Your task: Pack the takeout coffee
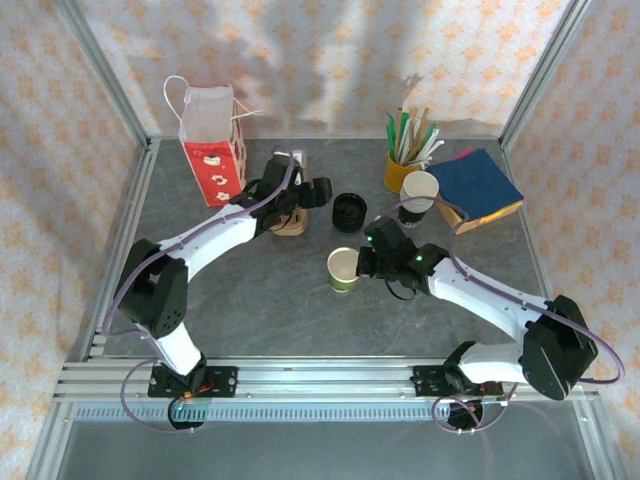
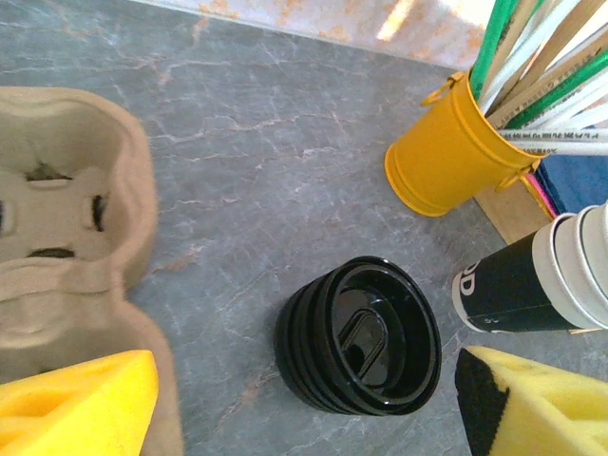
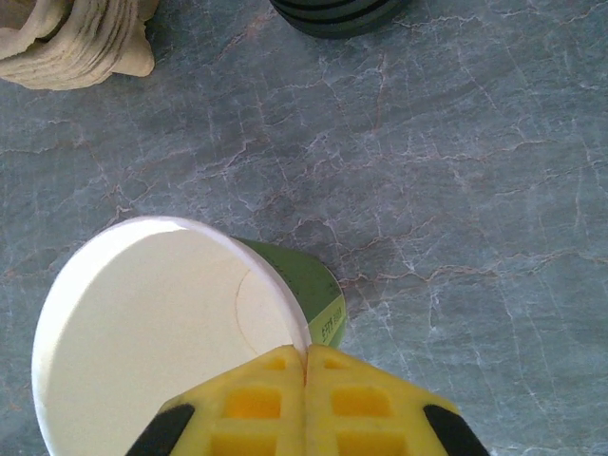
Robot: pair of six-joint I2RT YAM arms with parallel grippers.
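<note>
The left claw hung wide open above and to the left of the black lid and held nothing. The right claw was closed and seemed to pinch the wall of the green paper cup. On the table the biggest thing nearby was the brown cup carrier, just beside the left claw. Next came the cup, standing open and apart from the carrier, and last the lid, lying beyond the cup. I judged that the step in hand was fetching the lid. The next move called for a descent to the right and a closing on its rim. Bare table lay around the lid, but the carrier's edge and the stacked cups stood near on either side.
</note>
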